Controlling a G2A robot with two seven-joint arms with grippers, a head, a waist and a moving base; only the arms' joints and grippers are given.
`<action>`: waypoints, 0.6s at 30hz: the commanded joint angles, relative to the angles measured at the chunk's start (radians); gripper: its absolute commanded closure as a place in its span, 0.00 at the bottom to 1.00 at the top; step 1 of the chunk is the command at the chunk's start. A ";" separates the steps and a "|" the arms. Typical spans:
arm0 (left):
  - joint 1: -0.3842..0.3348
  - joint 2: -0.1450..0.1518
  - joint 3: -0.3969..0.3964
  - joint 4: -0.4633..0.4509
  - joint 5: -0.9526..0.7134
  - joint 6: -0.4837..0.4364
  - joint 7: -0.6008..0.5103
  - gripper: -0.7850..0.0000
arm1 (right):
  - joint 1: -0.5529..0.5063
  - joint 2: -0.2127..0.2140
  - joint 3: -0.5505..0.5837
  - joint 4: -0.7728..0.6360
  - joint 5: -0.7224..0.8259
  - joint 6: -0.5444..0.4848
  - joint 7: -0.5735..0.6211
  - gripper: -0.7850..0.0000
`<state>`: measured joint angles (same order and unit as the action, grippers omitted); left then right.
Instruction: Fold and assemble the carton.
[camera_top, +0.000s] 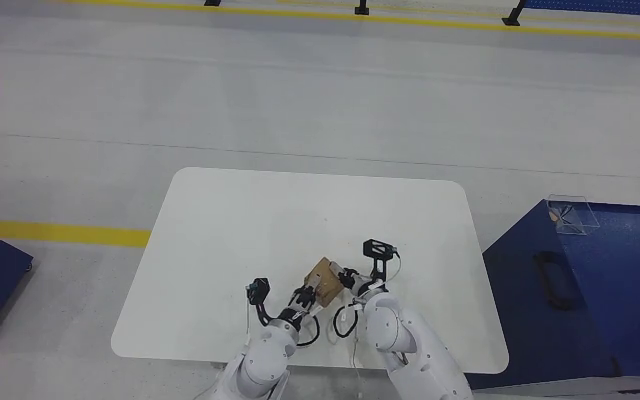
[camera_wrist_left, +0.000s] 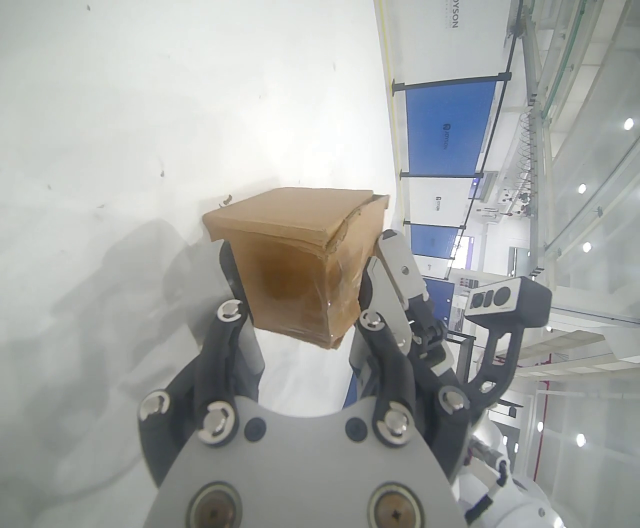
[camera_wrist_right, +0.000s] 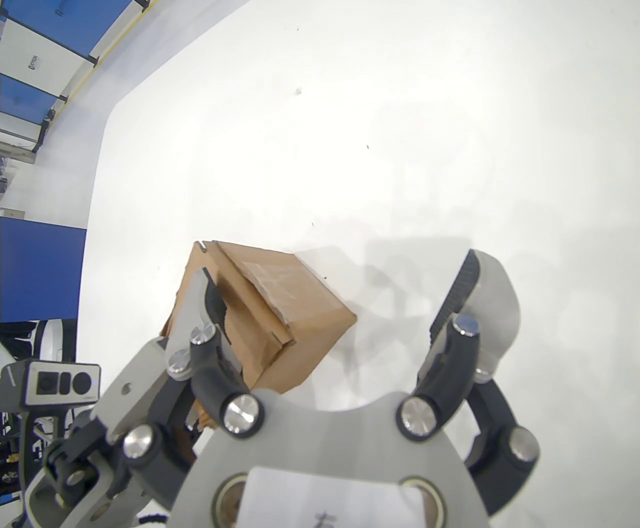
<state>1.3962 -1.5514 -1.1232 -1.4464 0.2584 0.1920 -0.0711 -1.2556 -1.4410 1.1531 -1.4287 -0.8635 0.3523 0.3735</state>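
Note:
A small brown cardboard carton (camera_top: 322, 273) sits near the front middle of the white table (camera_top: 300, 210), its flaps folded in and a torn corner showing. My left gripper (camera_wrist_left: 300, 265) is about half open and still opening around the carton (camera_wrist_left: 295, 250), one black finger at each side wall. My right gripper (camera_wrist_right: 335, 275) is open wide beside the carton (camera_wrist_right: 285, 305). One of its fingers (camera_wrist_right: 202, 300) lies against the carton's flapped side; the other finger (camera_wrist_right: 475, 290) hangs over bare table. From above, the left gripper (camera_top: 303, 297) and right gripper (camera_top: 347, 279) flank the carton.
A blue cabinet (camera_top: 570, 290) stands off the table's right edge with a clear tray (camera_top: 572, 213) on top. The table's front edge lies close behind both grippers. Bare tabletop stretches to the far side and to the left.

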 joint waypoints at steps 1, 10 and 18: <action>0.009 0.002 -0.004 -0.017 0.007 -0.003 0.003 0.29 | 0.011 -0.001 -0.001 0.012 -0.007 0.019 0.010 0.00; 0.067 0.017 -0.020 -0.093 0.103 -0.115 0.071 0.00 | 0.014 -0.004 0.007 0.002 0.012 0.006 -0.015 0.00; 0.059 0.024 0.014 -0.074 0.377 -0.120 0.215 0.00 | -0.012 -0.002 0.055 -0.034 0.059 0.016 -0.057 0.00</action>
<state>1.4574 -1.5297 -1.1371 -1.5343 0.3917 0.0793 0.0301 -1.2699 -1.4422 1.2037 -1.4647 -0.8161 0.3660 0.3156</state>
